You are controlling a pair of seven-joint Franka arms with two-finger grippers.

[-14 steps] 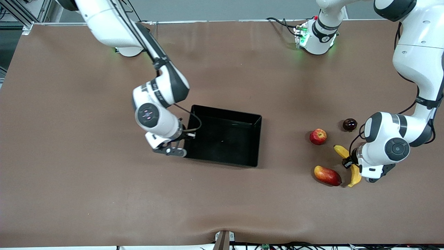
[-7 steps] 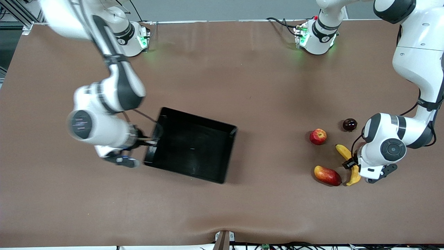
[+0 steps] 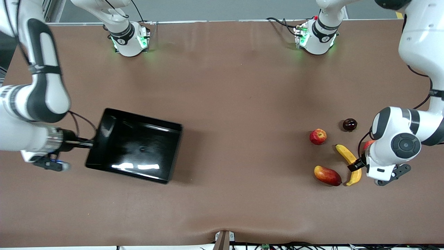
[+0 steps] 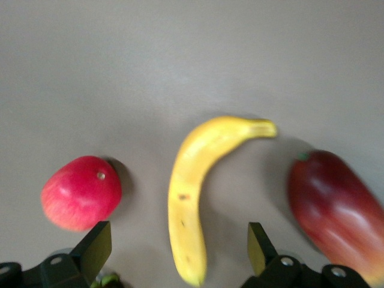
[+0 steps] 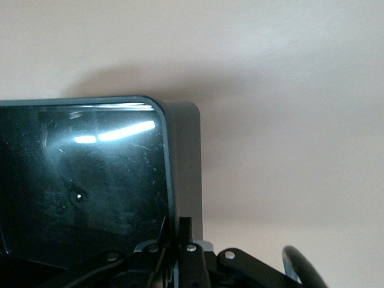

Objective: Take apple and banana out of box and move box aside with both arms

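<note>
Right gripper (image 3: 88, 143) is at the right arm's end of the table, fingers pinched narrow on the short wall of the black tray (image 3: 135, 146); the right wrist view shows the tray wall (image 5: 180, 180) clamped between them. The tray hangs skewed above the brown table (image 3: 229, 86), nothing in it.

Toward the left arm's end: a small red apple (image 3: 318, 136); a red-and-yellow mango (image 3: 327, 175) nearer the front camera than the apple; a dark round fruit (image 3: 349, 124) farthest from the camera of the group; the banana (image 3: 349, 164) lies on the table between mango and left gripper.

Left gripper (image 3: 357, 166) is well above the banana, fingers spread wide. In the left wrist view the banana (image 4: 198, 192) lies between the 2 fingertips (image 4: 96, 246), untouched, with a pinkish-red round fruit (image 4: 81, 192) on 1 side and the mango (image 4: 336, 213) on the other.
</note>
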